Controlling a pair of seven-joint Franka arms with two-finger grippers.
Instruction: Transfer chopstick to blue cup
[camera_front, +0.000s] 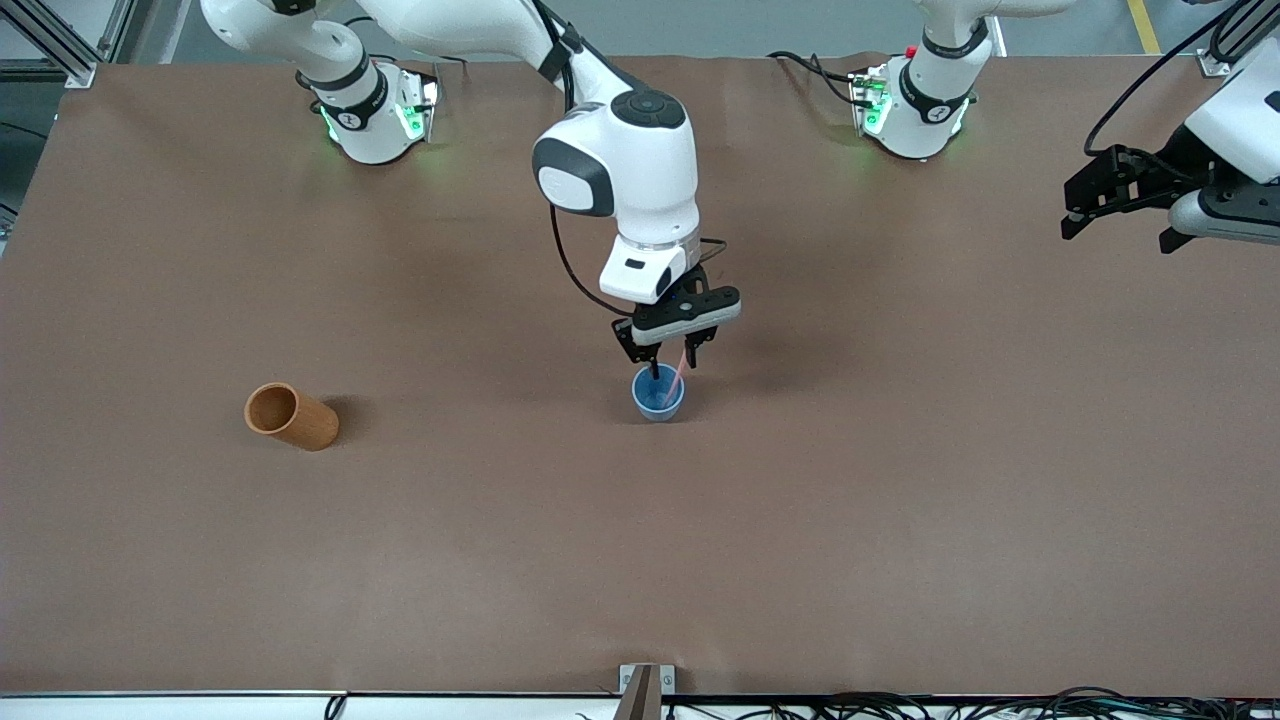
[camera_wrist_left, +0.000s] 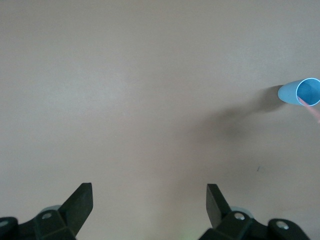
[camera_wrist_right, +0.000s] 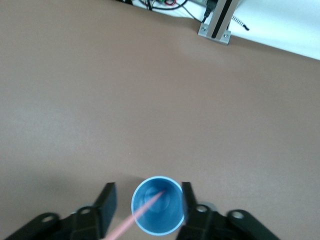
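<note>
The blue cup (camera_front: 658, 395) stands upright near the middle of the table. The pink chopstick (camera_front: 678, 375) rests in it, tip on the cup's bottom, leaning out over the rim. My right gripper (camera_front: 673, 362) hangs just above the cup, open, with a finger on either side and not touching the stick. In the right wrist view the cup (camera_wrist_right: 158, 206) sits between the fingers of the right gripper (camera_wrist_right: 146, 192) with the chopstick (camera_wrist_right: 142, 212) slanting out of it. My left gripper (camera_front: 1118, 235) waits open and empty above the left arm's end of the table. Its wrist view shows the left gripper (camera_wrist_left: 149, 192) over bare table, with the cup (camera_wrist_left: 302, 92) and stick (camera_wrist_left: 311, 106) farther off.
An orange-brown cylindrical cup (camera_front: 290, 416) stands upright toward the right arm's end of the table. A metal bracket (camera_front: 645, 690) stands at the table edge nearest the front camera, with cables along that edge.
</note>
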